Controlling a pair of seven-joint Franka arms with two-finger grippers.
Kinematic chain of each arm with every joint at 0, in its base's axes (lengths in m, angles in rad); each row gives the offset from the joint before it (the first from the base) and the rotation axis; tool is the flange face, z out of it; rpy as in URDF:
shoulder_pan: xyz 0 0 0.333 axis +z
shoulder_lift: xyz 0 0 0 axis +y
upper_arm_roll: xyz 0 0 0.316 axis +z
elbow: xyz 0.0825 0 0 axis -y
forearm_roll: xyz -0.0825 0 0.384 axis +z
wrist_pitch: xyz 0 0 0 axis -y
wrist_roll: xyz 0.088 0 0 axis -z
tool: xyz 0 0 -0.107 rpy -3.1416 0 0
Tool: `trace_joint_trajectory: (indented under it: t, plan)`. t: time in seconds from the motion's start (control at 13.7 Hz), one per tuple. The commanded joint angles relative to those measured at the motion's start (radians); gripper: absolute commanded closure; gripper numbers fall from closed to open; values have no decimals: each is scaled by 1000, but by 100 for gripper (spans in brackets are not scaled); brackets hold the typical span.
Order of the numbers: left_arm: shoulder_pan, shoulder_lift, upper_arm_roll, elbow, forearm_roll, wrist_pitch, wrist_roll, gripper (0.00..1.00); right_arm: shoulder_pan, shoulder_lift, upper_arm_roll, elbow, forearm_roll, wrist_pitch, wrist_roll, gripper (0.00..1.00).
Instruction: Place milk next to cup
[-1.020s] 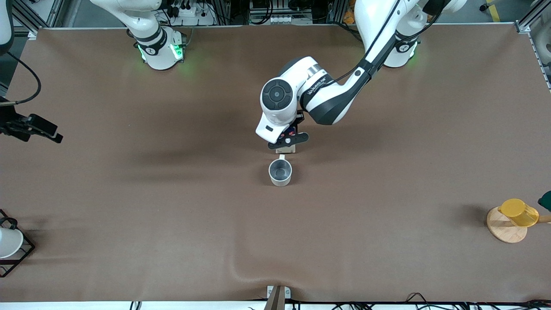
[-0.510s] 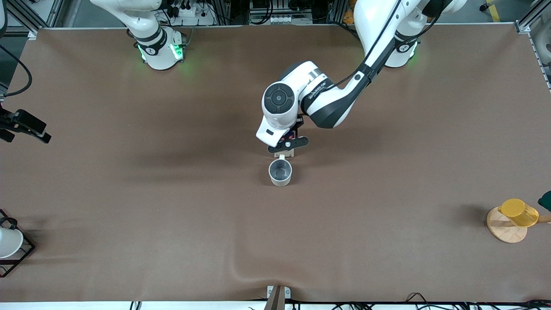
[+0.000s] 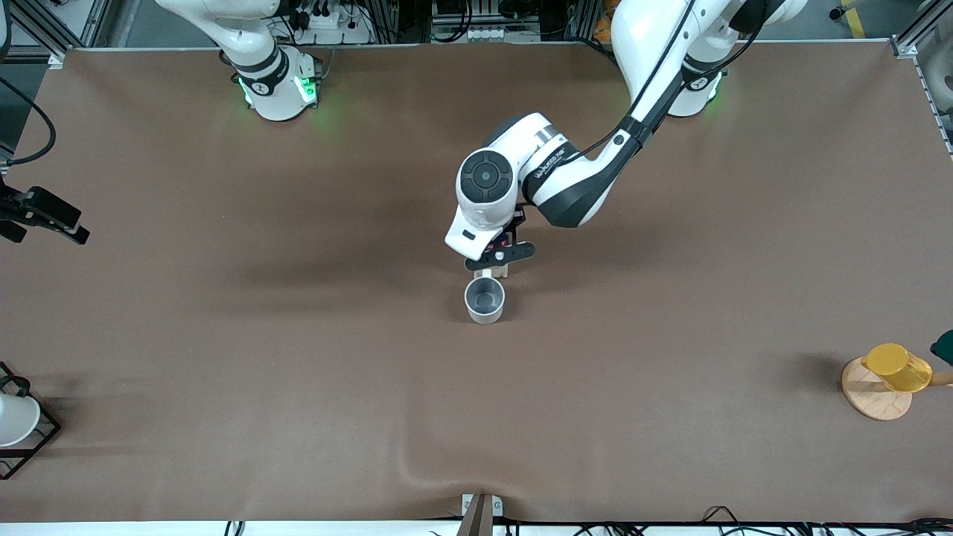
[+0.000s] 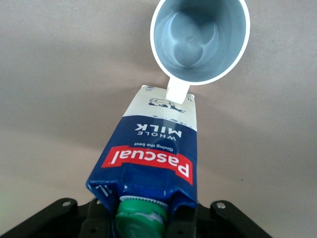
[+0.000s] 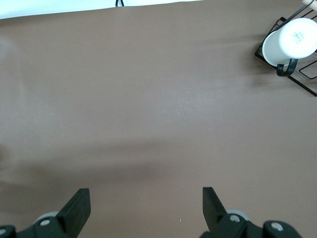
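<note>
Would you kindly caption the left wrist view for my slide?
Left end effector holding the milk beside the cup.

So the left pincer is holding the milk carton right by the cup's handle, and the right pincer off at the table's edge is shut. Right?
Not quite. The left pincer does hold the milk carton by the cup handle, but the right pincer is open: the right wrist view shows its fingers spread wide over bare table.

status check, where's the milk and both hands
Left hand shut on milk, by the cup handle. Right hand open, waiting at its table end. Nothing in the way.
</note>
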Motion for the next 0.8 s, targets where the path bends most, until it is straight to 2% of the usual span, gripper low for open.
trace_joint_trajectory:
  t: [0.0,0.22,0.29,0.36,0.73]
  plan:
    - [-11,15,9,22,24,18,-5,100,6,-7,1,3,-17,-14,-1,0]
    - [-12,22,9,22,44,22,-4,100,56,-13,2,6,-17,-53,12,0]
    - [-12,22,7,20,58,24,-14,55,72,-12,2,6,-18,-53,24,0]
    - [-14,23,9,20,62,24,-24,1,72,-10,1,6,-17,-53,24,0]
    - [-25,-20,6,20,73,16,-34,0,97,-10,1,15,-18,-53,24,0]
